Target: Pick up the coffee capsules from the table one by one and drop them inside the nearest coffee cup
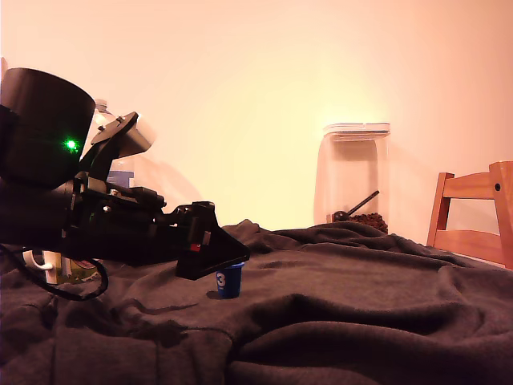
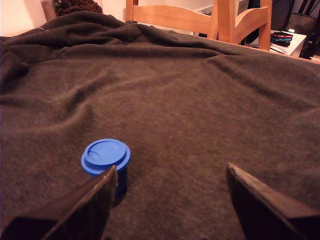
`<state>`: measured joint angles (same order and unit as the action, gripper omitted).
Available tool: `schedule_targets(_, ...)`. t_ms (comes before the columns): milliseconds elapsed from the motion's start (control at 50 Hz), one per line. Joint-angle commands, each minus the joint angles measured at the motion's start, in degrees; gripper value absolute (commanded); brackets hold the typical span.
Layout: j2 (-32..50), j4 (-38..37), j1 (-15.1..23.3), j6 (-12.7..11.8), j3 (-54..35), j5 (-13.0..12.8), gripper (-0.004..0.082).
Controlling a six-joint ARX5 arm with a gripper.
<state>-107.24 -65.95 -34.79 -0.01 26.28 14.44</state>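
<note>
A small dark-blue coffee capsule (image 1: 229,280) stands upright on the table, which is covered in rumpled dark fabric (image 1: 345,305). My gripper (image 1: 232,258) hovers low over the cloth, open, with its tips right beside the capsule. In the wrist view the capsule (image 2: 106,157) sits just off the tip of one finger (image 2: 87,205). It is outside the gap, and the other finger (image 2: 265,205) is far from it. Nothing lies between the fingers (image 2: 172,169). Only a bit of the white coffee cup (image 1: 53,267) shows behind the arm at the exterior view's left.
A tall clear jar (image 1: 356,176) with a white lid and dark contents stands at the back. A wooden chair (image 1: 473,216) is at the exterior view's right and shows as the chair (image 2: 175,17) in the wrist view. A clear water bottle (image 1: 108,136) stands behind the arm.
</note>
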Motion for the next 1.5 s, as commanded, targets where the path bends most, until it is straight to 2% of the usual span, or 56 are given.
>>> schedule_targets(0, 0.7, 2.7, 0.1, -0.1, -0.3, -0.3, 0.0606)
schedule_targets(280, 0.7, 3.4, -0.2, -0.2, -0.3, -1.1, 0.0606)
schedule_targets(380, 0.7, 3.5, -0.2, -1.6, -0.3, -3.7, 0.0606)
schedule_targets(580, 0.9, 4.7, -0.2, -1.7, -0.3, -8.9, 0.0606)
schedule_targets(920, 0.9, 5.5, -0.2, -1.7, -0.3, -13.3, 0.0606)
schedule_targets(1100, 0.9, 5.8, -0.3, -1.6, -0.1, -13.3, 0.0606)
schedule_targets(1480, 0.7, 12.9, -0.3, -1.6, 3.8, -13.0, 0.0605)
